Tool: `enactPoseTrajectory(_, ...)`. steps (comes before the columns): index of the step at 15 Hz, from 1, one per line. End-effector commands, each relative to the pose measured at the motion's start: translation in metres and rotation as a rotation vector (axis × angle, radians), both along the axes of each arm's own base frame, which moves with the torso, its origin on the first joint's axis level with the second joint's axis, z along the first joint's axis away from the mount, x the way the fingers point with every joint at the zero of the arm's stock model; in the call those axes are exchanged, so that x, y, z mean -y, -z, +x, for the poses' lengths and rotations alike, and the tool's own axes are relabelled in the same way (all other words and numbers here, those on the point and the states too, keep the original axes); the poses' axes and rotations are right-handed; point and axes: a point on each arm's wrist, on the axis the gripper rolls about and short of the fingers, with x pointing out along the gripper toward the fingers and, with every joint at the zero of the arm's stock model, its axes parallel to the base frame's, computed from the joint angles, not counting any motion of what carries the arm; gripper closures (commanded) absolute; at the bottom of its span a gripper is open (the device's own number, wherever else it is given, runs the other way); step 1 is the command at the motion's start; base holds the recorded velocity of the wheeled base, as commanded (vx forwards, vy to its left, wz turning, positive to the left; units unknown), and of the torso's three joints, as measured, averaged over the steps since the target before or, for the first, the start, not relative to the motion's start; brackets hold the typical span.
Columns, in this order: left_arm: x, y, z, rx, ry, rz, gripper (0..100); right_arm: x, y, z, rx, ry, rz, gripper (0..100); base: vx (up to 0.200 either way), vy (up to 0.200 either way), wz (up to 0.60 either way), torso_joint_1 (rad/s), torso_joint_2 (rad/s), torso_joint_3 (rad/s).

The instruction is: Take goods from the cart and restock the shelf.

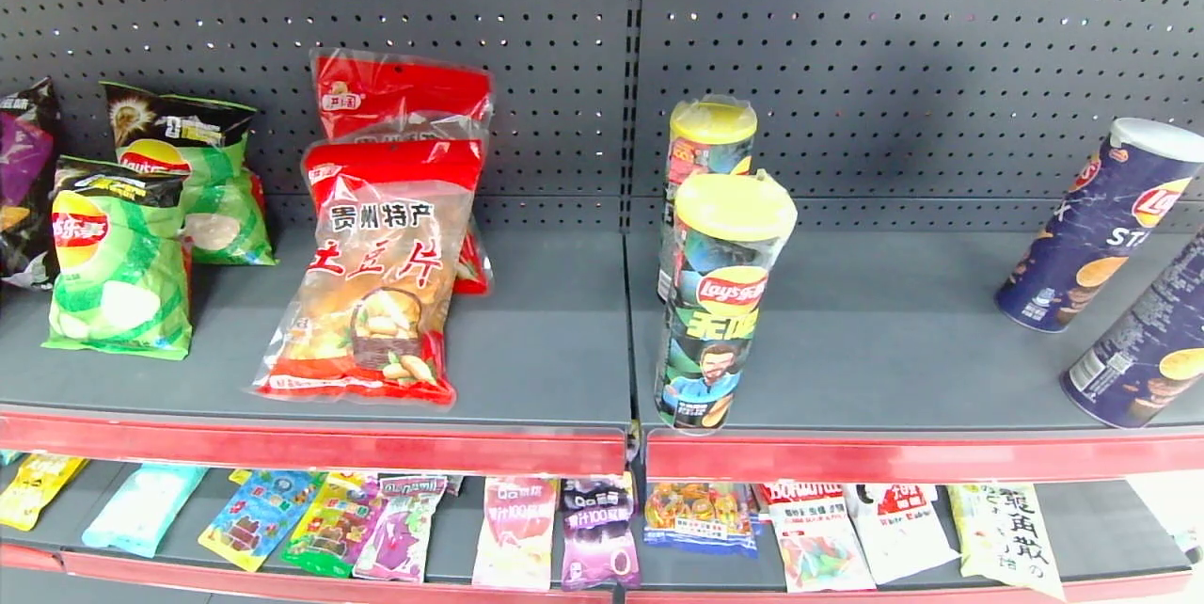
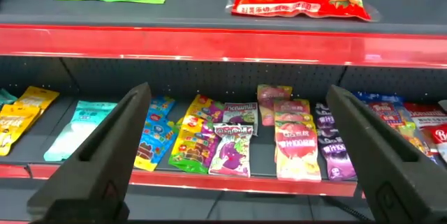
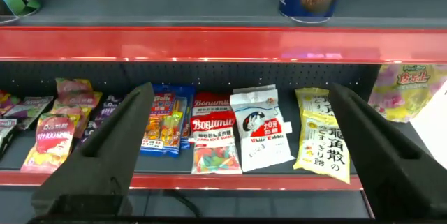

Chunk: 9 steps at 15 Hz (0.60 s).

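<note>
Left tool point(image 2: 237, 90) and right tool point(image 3: 241, 88) are both spread wide and empty, level with the sweets point(image 2: 230, 147) on the lower tier. On the shelf point(image 1: 546, 350) above, a yellow-lidded can point(image 1: 720, 303) stands at the front edge. Red bags point(image 1: 376, 284) are left of it and blue cans point(image 1: 1096, 228) right.

— What print stands on the goods up top?
— Big red and black characters across the clear bag point(image 1: 376, 284). A round red-and-yellow logo sits on the green bag point(image 1: 118, 256), the yellow-lidded can point(image 1: 720, 303) and the blue can point(image 1: 1096, 228).
— And lower down?
— Black characters run down the yellow pouch point(image 3: 323, 137). There is Latin lettering on the white pouch point(image 3: 262, 128) and white lettering on the red pouch point(image 3: 213, 123).
</note>
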Motion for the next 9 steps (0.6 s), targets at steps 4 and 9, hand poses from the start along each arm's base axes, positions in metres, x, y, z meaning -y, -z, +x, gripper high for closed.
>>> enactPoseTrajectory(4, 0.0000, -0.0001, 0.0001, -0.002, 0.000, 0.000, 0, 0.0000, 0.0000, 0.0000, 0.001, 0.001, 0.002, 0, 0.150, 0.000, 0.00, 0.001, 0.00, 0.004)
enactPoseTrajectory(9, 0.0000, -0.0001, 0.0001, -0.002, 0.000, 0.000, 0, 0.0000, 0.0000, -0.0002, 0.002, -0.002, 0.004, 0, 0.000, 0.000, 0.00, 0.000, 0.00, 0.000)
